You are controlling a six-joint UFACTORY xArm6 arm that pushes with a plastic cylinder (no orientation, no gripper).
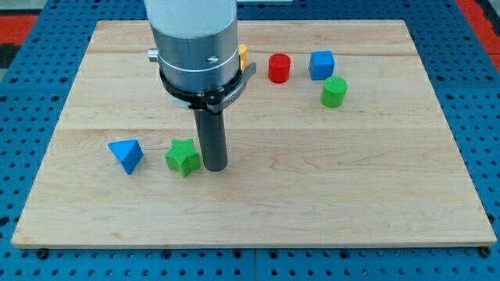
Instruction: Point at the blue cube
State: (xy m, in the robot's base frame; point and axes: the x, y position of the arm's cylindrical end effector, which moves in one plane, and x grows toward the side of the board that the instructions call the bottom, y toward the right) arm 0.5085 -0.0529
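Approach not done: my tip (215,166) sits just beside the green star block (183,157) (no pincer on this rod). Next: head upper-right to the blue cube (321,65).

No text, label, brand, number or sign can be read on anything here.

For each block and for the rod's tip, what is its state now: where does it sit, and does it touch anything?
my tip: on the board, close beside the green star's right side; contact unclear.
green star: flat on the board.
blue pyramid: alone, left of the star.
blue cube: untouched, far from the tip.
red cylinder: upright, left of the cube.
green cylinder: upright, below the cube.
yellow block: mostly hidden behind the arm.
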